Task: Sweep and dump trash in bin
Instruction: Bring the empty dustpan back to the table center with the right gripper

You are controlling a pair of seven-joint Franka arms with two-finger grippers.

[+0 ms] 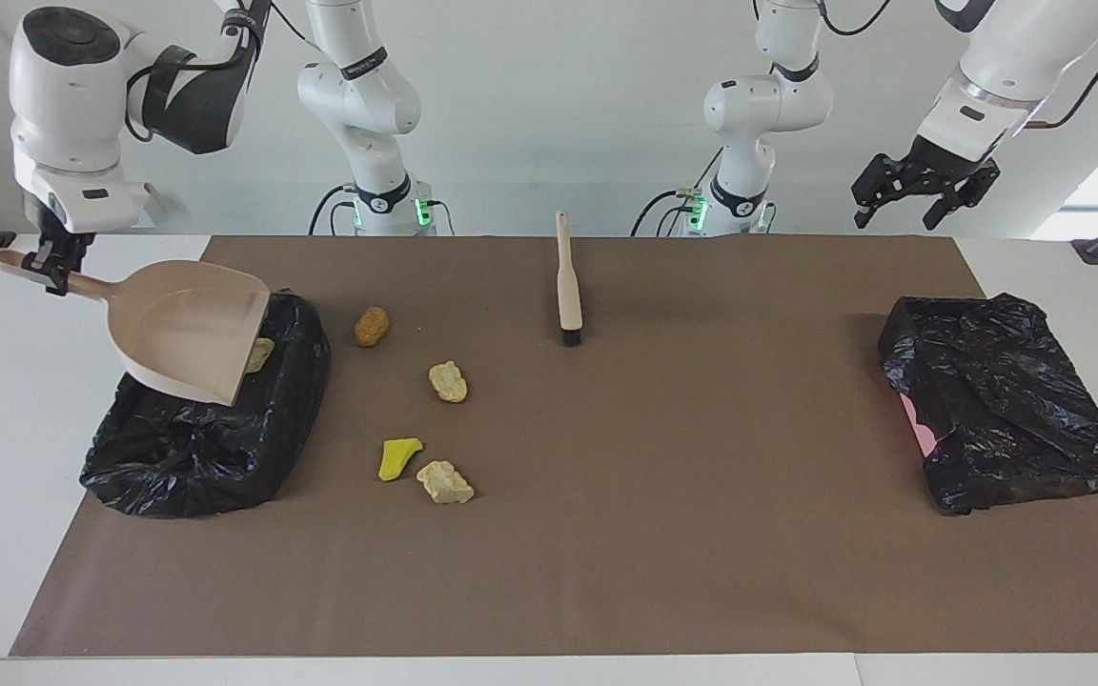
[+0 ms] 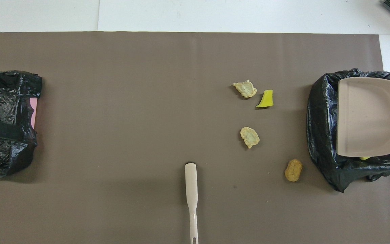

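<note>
My right gripper (image 1: 46, 265) is shut on the handle of the beige dustpan (image 1: 192, 329), which hangs nearly level over the black-bagged bin (image 1: 206, 429). Seen from above, the dustpan (image 2: 371, 117) covers most of the bin (image 2: 322, 128). In the bin, only a beige chunk (image 1: 260, 354) and a yellow sliver (image 2: 363, 158) show. On the mat beside the bin lies more trash: a brown sponge (image 1: 371, 326), a beige chunk (image 1: 448, 381), a yellow wedge (image 1: 399, 457) and another beige chunk (image 1: 445, 482). My left gripper (image 1: 925, 189) waits open, high over the second bin at the left arm's end.
A beige brush (image 1: 567, 281) lies on the brown mat at mid-table, its handle pointing toward the robots. A second black-bagged bin (image 1: 1002, 400) with a pink patch showing sits at the left arm's end.
</note>
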